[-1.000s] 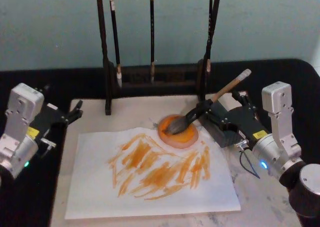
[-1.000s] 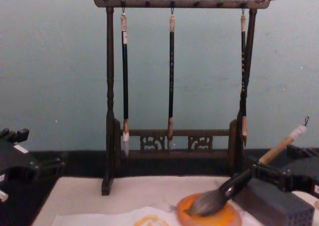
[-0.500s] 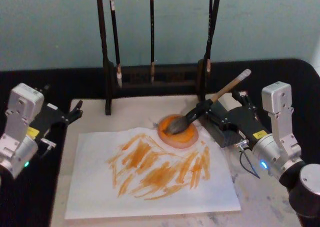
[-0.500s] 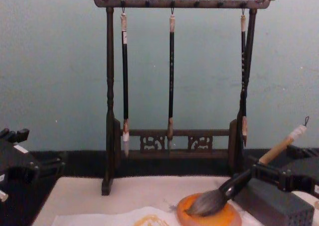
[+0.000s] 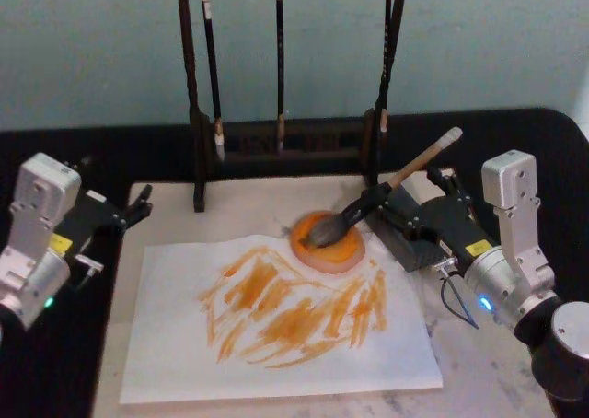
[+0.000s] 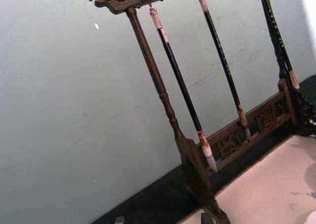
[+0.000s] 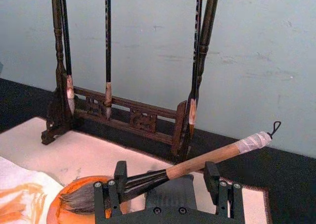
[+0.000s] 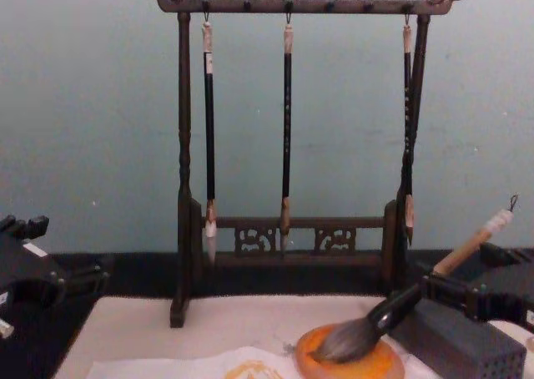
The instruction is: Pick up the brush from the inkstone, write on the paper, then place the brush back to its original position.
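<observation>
I see the large calligraphy brush point(image 5: 368, 202) with bushy grey bristles, black ferrule and tan wooden handle lying tilted, its bristles resting on the round flat orange inkstone point(image 5: 329, 244) and its white end with a small loop raised toward the right. The right gripper point(image 5: 398, 211) is at the black ferrule; in the right wrist view its two fingers point(image 7: 114, 187) stand spread on either side of the brush point(image 7: 168, 172), and I cannot see them pressing it. Below the handle sits a grey perforated rectangular block point(image 8: 455, 341), just beside the inkstone point(image 8: 350, 364) on its right. The thin white paper point(image 5: 276, 326) lies on the beige felt mat point(image 5: 248, 206) in front of the inkstone, touching its near edge, and it carries many orange strokes. Behind, a dark wooden brush stand point(image 8: 292, 145) holds three thin dark-handled brushes point(image 8: 286, 128) hanging upright. The left gripper point(image 5: 138, 208) hovers at the left edge of the mat, well apart from the paper; whether its fingers are spread or closed I cannot tell.
</observation>
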